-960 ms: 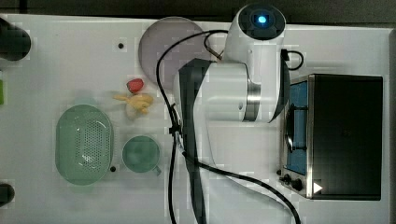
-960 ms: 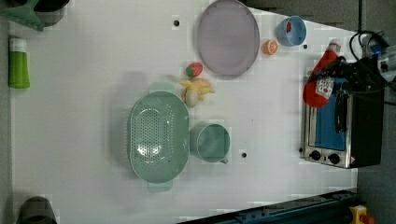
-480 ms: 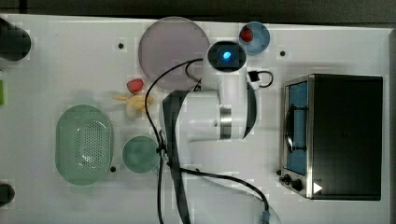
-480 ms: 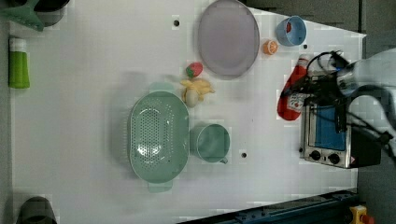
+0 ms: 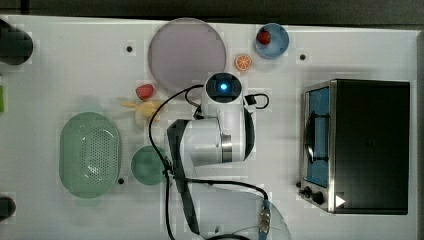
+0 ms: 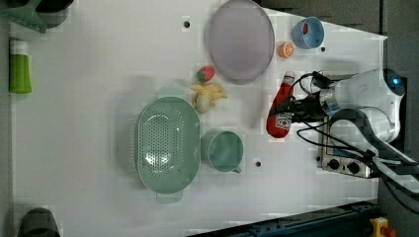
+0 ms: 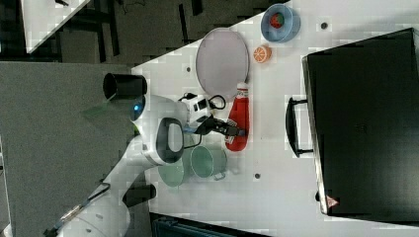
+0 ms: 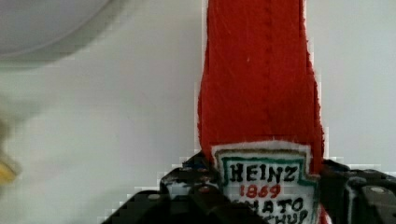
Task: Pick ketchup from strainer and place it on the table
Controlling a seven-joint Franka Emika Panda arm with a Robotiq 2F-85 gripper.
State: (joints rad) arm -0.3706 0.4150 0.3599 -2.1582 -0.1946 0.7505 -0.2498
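Clearly, the gripper (image 6: 290,109) is clamped on the ketchup (image 6: 280,109) at its labelled lower half, one black finger (image 8: 360,196) on each side of the label. In the left view the bottle lies over the bare table (image 6: 89,118), well to the right of the strainer (image 6: 168,143), with its white cap pointing toward the grey plate (image 6: 241,39). The green mug (image 6: 223,150) sits just beside the strainer. I cannot tell whether the bottle touches the tabletop.

The arm lowered the ketchup (image 6: 280,109) toward the table.
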